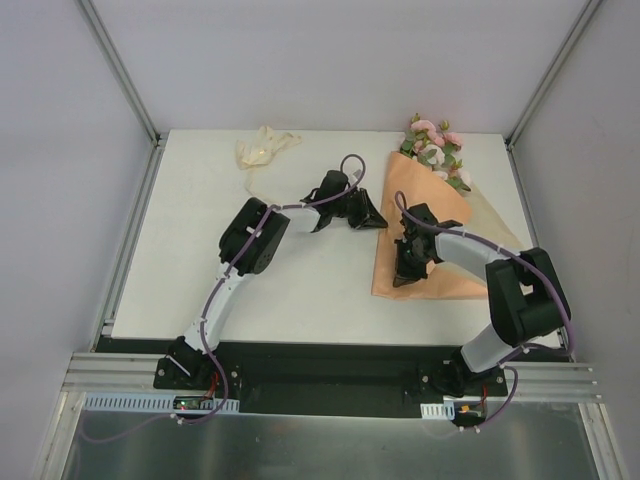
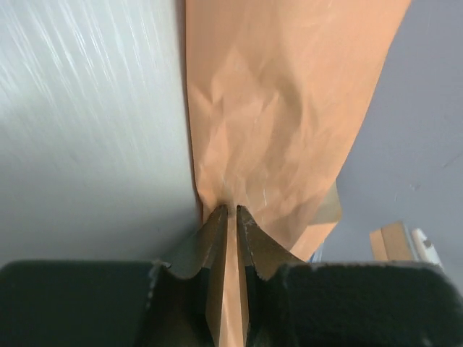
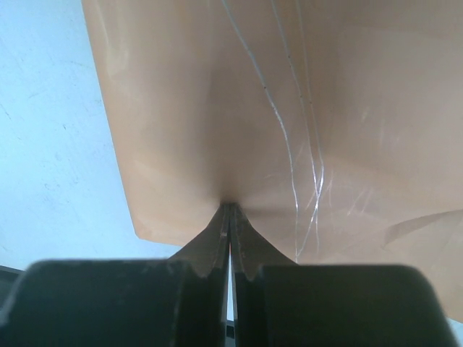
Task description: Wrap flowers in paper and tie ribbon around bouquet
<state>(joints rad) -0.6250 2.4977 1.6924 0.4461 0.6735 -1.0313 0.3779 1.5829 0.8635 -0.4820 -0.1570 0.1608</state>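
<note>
The paper (image 2: 275, 108) is thin and peach-orange with a faint sheen, crumpled into fine creases near the fingers (image 2: 208, 246), which look like dull black plastic. The ribbon (image 1: 262, 150) is soft, rumpled cream cloth, and the surface (image 1: 300, 270) is smooth, matt white.

A large peach-orange paper (image 1: 412, 185) is lying loosely folded on the right side of the white tabletop (image 1: 190, 200), with a duller tan face showing along its right edge. Pale pink flowers (image 1: 436, 150) with green leaves are poking out of its far end. A crinkled cream ribbon (image 1: 262, 150) is lying bunched at the far left, well apart.
</note>
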